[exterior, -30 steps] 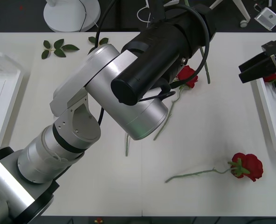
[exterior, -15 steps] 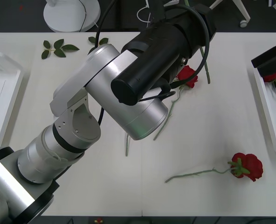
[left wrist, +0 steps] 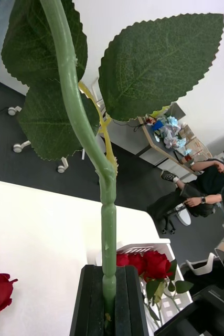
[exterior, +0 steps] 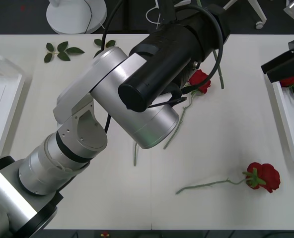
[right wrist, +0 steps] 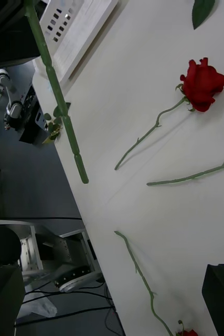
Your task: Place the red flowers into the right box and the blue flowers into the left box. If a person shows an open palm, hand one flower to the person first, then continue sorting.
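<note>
— Where's the left gripper [left wrist: 109, 302]?

— Raised over the back edge of the tabletop [exterior: 221, 148], its jaws closed tight on a leafy green rose stem [left wrist: 83, 126] standing upright between them.

— And the right gripper [exterior: 284, 63]?

— At the far end of the right box [exterior: 286, 119], above the red roses [exterior: 292, 82] lying in it. Its jaws are wide open.

— The other red flowers?

— One rose [exterior: 262, 177] lies near the front edge, another [exterior: 199, 80] by the left arm's black forearm. The left box [exterior: 3, 94] sits at the far left.
</note>
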Controlling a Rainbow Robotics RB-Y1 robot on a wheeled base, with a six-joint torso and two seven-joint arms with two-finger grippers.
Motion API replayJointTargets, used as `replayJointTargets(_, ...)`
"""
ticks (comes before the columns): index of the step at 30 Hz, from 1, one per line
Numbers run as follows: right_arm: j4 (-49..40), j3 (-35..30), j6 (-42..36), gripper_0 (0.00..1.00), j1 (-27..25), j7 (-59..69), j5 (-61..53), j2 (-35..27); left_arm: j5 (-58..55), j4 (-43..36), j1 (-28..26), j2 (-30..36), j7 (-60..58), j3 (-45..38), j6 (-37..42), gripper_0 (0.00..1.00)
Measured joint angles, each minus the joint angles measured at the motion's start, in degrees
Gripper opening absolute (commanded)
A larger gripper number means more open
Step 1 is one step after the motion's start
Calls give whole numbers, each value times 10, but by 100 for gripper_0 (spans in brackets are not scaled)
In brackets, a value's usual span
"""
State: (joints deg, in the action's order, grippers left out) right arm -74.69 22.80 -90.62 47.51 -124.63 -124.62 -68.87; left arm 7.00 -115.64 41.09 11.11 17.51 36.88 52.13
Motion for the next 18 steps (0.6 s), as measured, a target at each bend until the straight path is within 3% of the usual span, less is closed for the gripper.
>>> replayJointTargets(18, -65, 25, 73, 100, -3, 38, 0, 68, 0, 0, 0, 0, 0, 0, 0, 0)
